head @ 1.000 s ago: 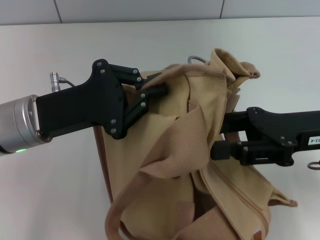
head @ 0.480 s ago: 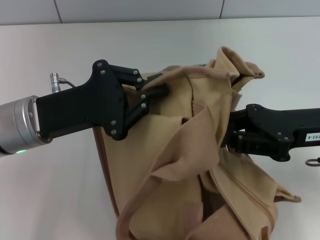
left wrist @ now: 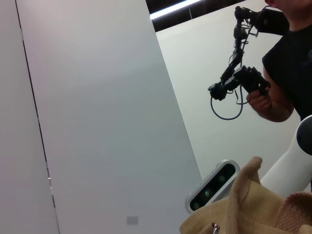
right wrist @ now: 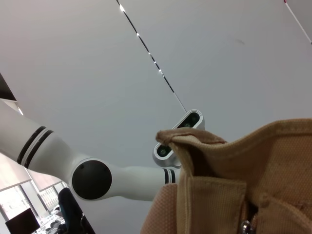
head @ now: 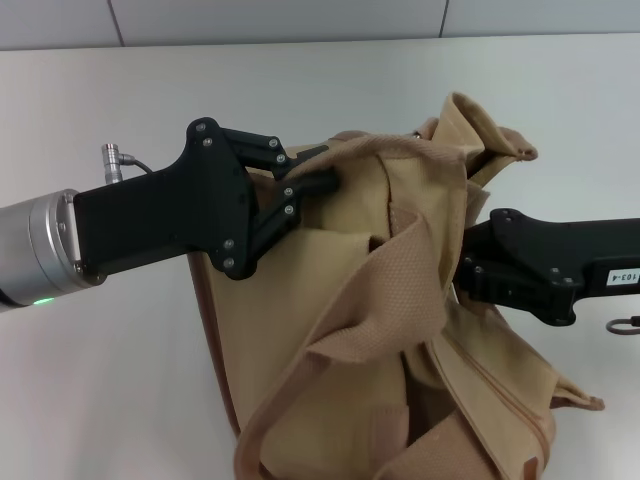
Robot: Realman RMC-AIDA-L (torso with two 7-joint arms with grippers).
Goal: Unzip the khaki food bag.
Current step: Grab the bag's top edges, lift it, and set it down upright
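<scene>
Khaki food bag [head: 400, 330]: nearest to you in the head view, hanging between both arms above the white table [head: 110, 380]; its lower part is cut off by the frame edge.
Webbing handle [head: 390, 300]: draped in a loop over the front of the bag.
Left gripper [head: 322, 172]: your black fingers [head: 312, 183] press together on the bag's upper left edge, pinching the fabric.
Right gripper [head: 462, 262]: it sits against the bag's right side; its fingertips are buried behind folded canvas, and the jaws are nearly closed.
Metal ring [head: 625, 326]: barely visible at the bag's top back edge, between the arms.
Left wrist view only: a tan fold with a small silver metal piece [left wrist: 214, 227], the robot's head camera [left wrist: 212, 185], and a person [left wrist: 287, 53] holding a black handheld rig.
Right wrist view only: a seam with a silver metal stud [right wrist: 246, 224]; whether this is the zipper pull is unclear.
</scene>
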